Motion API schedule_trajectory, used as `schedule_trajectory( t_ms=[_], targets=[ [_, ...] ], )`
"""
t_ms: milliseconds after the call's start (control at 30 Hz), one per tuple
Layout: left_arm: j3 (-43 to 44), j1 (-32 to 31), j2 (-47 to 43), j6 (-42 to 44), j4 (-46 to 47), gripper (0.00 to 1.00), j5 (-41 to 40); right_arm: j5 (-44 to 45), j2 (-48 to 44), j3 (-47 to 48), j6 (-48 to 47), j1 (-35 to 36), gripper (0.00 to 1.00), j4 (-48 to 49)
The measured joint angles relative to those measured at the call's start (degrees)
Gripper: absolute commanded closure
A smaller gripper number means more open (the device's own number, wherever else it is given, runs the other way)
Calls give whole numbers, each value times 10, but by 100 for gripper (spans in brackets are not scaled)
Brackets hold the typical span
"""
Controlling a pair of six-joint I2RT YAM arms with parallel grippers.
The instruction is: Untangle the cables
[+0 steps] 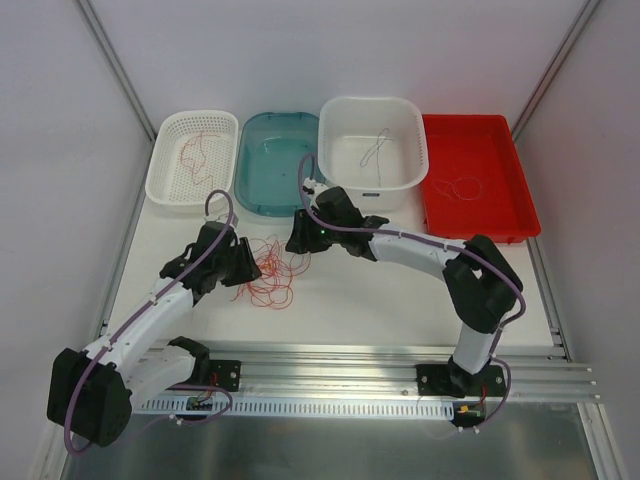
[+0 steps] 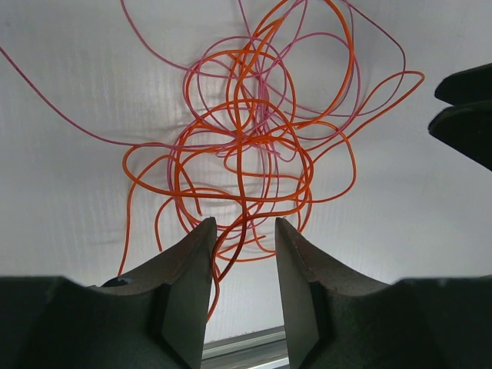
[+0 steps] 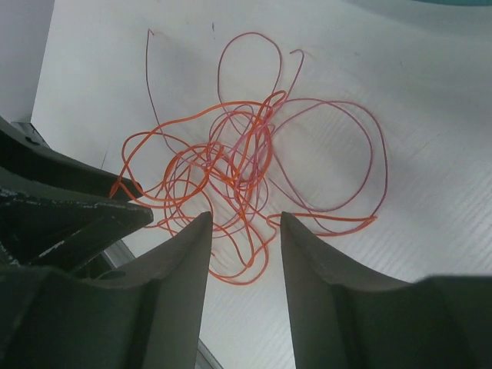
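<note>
Tangle of orange and pink cables (image 1: 272,275) lies on the white worktop (image 1: 400,300), between the two arms. The left hand (image 2: 244,231) is spread at the tangle's edge, with an orange strand running through its gap. The right hand (image 3: 244,223) is spread too, just beside the tangle.

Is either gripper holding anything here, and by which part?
Nothing is held. The left gripper and right gripper are both open, strands of the cables lying loose between the jaws.
</note>
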Motion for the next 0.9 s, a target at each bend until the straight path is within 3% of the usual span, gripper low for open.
schedule_trajectory(
  t_ms=[633,900],
  targets=[
    [-1,-10,7,-9,12,64,0,-38,101,46,14,7,77,34],
    [-8,-11,15,-12,16,65,-2,-47,101,46,14,7,99,38]
  ],
)
